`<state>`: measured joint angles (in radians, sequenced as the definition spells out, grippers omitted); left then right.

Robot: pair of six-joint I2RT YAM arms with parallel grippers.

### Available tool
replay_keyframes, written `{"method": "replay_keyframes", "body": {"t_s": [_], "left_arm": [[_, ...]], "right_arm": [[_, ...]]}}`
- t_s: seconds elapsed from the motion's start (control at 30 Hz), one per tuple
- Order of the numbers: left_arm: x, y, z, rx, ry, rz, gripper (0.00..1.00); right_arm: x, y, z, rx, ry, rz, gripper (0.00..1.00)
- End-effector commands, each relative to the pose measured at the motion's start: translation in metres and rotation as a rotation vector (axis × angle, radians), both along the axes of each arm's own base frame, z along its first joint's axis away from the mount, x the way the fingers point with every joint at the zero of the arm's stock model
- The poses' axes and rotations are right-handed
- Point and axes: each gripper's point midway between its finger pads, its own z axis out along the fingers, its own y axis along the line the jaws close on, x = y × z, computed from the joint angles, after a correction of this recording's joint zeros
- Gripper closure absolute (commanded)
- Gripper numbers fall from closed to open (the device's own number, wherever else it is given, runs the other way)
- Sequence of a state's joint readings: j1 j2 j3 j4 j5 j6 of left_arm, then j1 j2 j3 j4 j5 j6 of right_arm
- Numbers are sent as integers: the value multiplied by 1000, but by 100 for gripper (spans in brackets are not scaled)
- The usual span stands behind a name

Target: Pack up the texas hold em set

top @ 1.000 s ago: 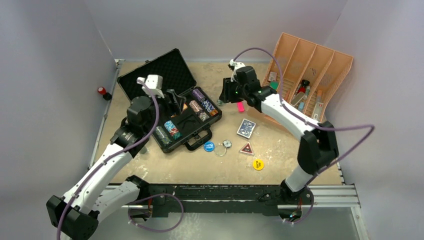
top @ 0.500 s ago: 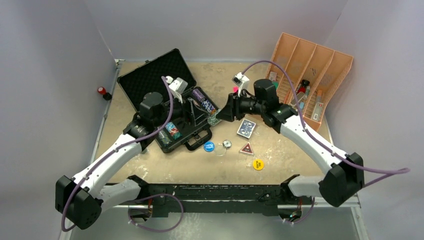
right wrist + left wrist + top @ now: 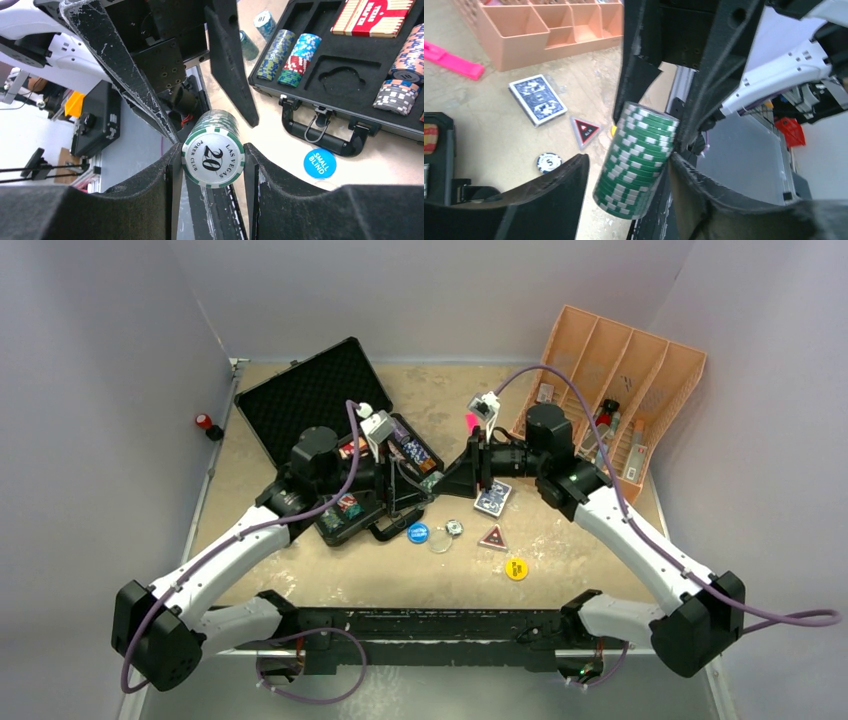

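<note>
Green stack (image 3: 213, 142) in mid-air just off the case (image 3: 300, 400), pinched by the right gripper (image 3: 210, 152). Its long axis is roughly level along those fingers, "20" face toward the right wrist. Left gripper (image 3: 629, 160) spread around it, not clamping. Several stacks and the red deck (image 3: 372, 15) are packed; blue deck (image 3: 492, 497), discs (image 3: 418, 532) and closing the lid are left.

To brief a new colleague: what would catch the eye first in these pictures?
In the middle, the right claw clamps a green chip stack, and the left claw stands open around it. On the left, the open black case holds more chip stacks.
</note>
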<state>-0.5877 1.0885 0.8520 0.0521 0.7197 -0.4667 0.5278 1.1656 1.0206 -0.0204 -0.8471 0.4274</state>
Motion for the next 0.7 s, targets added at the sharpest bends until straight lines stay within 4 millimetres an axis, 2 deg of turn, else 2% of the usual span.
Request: {"method": "replay_keyframes", "body": {"t_s": [0.0, 0.07, 0.2, 0.57, 0.6, 0.67], "left_arm": [[-9, -6, 9, -25, -54, -88, 46], [-12, -6, 8, -26, -53, -107, 51], [-23, -6, 8, -36, -53, -165, 51], [-29, -7, 4, -38, -33, -193, 45], [-28, -6, 4, -38, -36, -187, 46], [-28, -6, 6, -39, -39, -182, 54]], "right_arm": [[-10, 6, 36, 80, -97, 114, 75], [-15, 7, 35, 86, -96, 161, 75], [-19, 10, 35, 101, -102, 211, 75], [-25, 11, 40, 137, -134, 269, 75], [-25, 11, 40, 137, -135, 269, 75], [-25, 11, 39, 137, -134, 270, 75]]}}
